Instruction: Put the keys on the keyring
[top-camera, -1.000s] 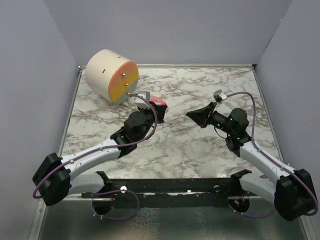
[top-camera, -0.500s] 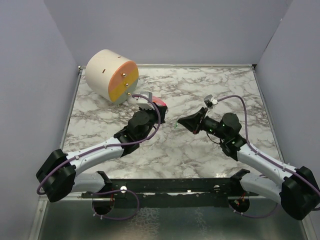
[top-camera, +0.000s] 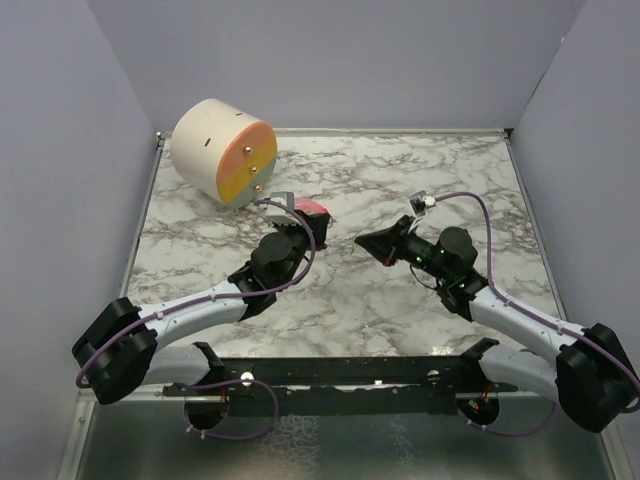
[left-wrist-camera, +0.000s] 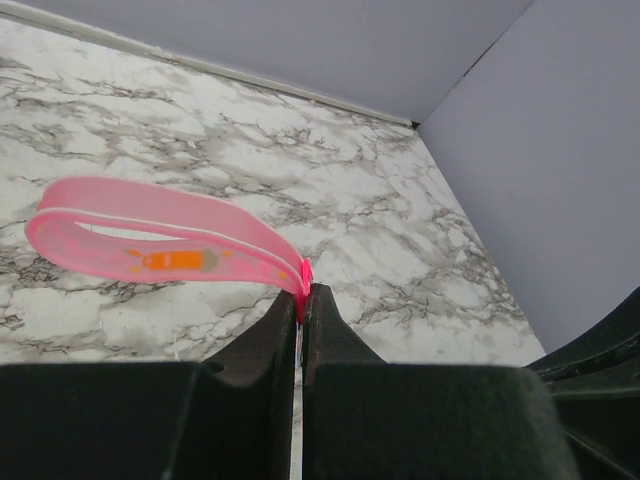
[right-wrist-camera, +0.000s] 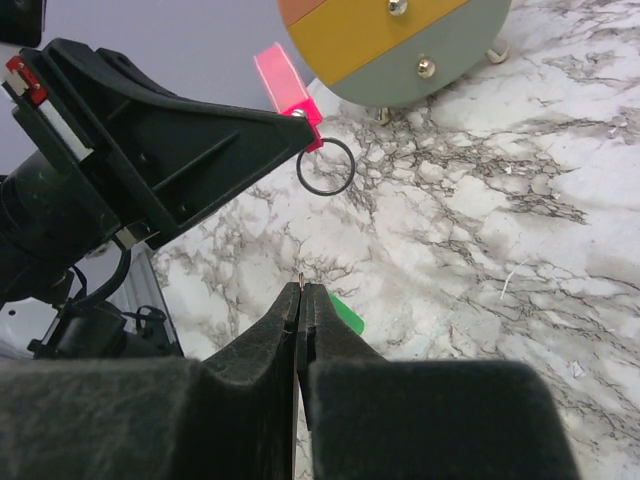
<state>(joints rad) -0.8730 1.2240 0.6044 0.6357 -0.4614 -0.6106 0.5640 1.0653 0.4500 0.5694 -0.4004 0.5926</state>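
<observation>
Left gripper jaws pinched shut on the floppy pink strip, black ring dangling beside them; right gripper jaws closed flat on the green key, judged light, stiff, slippery, best pinched across its broad end.

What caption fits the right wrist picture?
Right jaws, gripping a small flat green key, face the thin black ring hanging from the left jaws' pink strap.

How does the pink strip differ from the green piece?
The pink strip is a long loop; the green piece is short. The left gripper pinches the pink strip's end, a black ring hanging there; the right gripper seems to hold the green piece, mostly hidden. Both are flat and bright.
</observation>
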